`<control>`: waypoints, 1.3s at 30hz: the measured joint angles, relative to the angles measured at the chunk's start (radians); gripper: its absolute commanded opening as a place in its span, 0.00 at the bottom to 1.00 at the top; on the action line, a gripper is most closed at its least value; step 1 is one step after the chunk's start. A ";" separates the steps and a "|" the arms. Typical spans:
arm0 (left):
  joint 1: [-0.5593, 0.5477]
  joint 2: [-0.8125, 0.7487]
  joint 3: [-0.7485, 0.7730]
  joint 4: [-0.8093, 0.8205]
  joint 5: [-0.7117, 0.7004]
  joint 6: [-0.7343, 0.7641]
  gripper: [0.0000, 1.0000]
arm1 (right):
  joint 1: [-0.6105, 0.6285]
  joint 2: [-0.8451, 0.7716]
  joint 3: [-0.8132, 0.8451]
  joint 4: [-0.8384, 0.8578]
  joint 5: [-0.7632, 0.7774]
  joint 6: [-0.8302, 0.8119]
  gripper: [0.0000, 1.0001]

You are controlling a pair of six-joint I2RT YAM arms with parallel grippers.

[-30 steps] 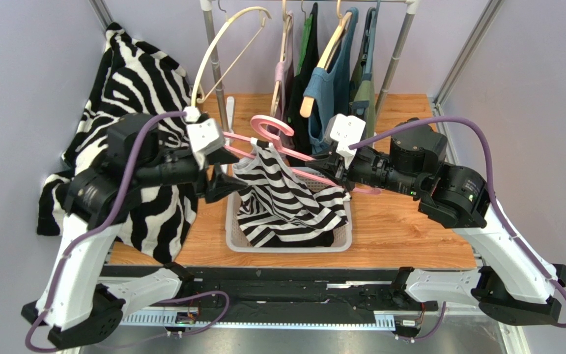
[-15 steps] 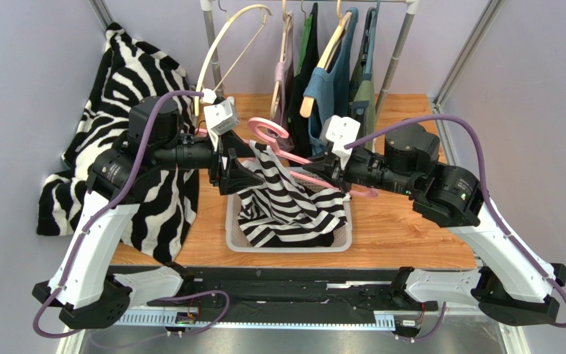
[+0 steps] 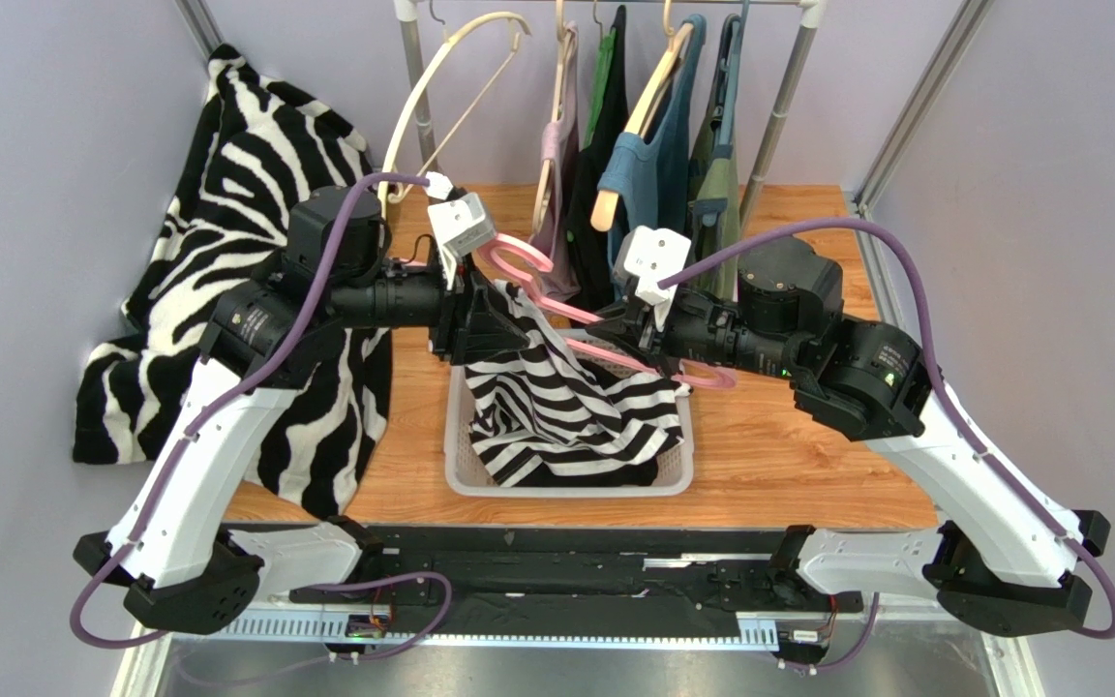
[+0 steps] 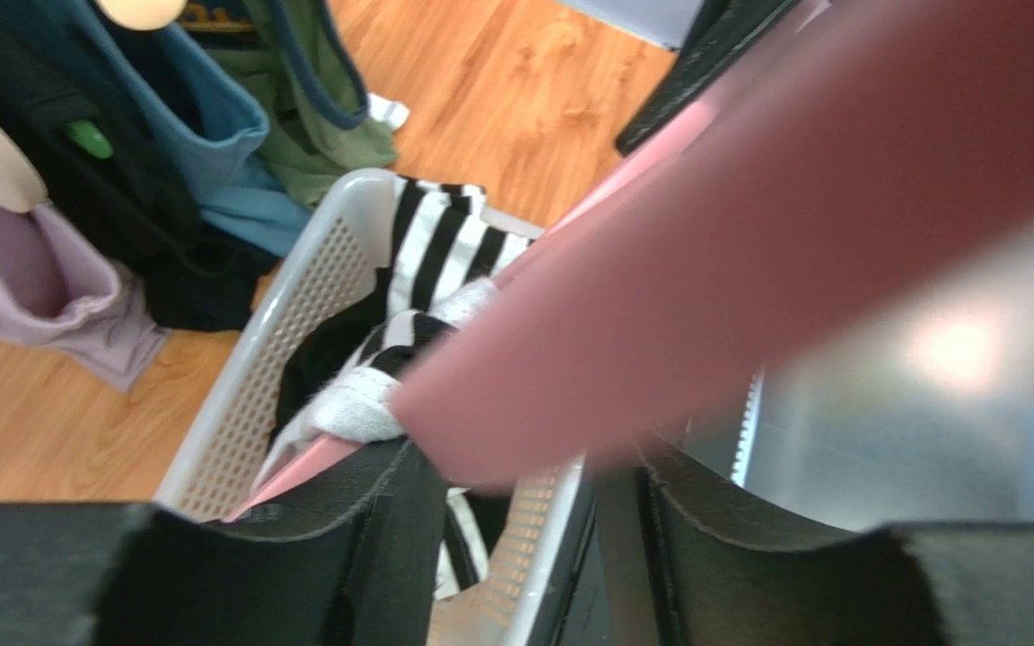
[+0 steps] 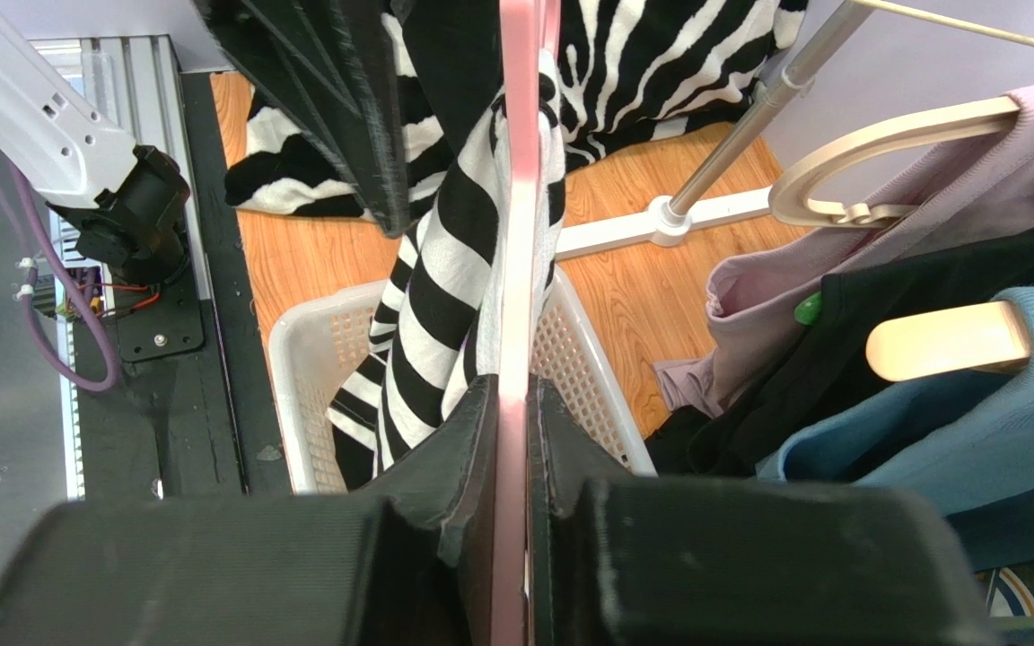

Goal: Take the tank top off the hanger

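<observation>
Tank top draped into basket, pink hanger above, hung clothes behind

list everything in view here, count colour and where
tank top: one, black-and-white striped, on the hanger, hem in the basket
hanger: one, pink, held above the basket
basket: one, white, table centre
zebra cloth: one, black-and-white, draped at left
rack: one, metal, at the back
hung clothes: about five, lilac, black, green, blue, olive, on the rack
bare hanger: one, cream, rack's left end
table: one, wood
left gripper: black, jaws apart at the hanger's arm
right gripper: black, clamped on the hanger
</observation>
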 measured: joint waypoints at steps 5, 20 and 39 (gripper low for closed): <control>-0.016 0.002 -0.002 0.001 -0.105 0.014 0.26 | -0.002 0.000 0.000 0.001 0.001 0.003 0.00; 0.014 -0.029 0.047 -0.019 -0.217 0.024 0.00 | -0.003 -0.056 -0.037 0.020 0.006 0.015 0.00; 0.079 -0.079 0.119 -0.021 -0.335 0.037 0.00 | 0.001 -0.402 -0.065 -0.192 -0.039 0.132 0.00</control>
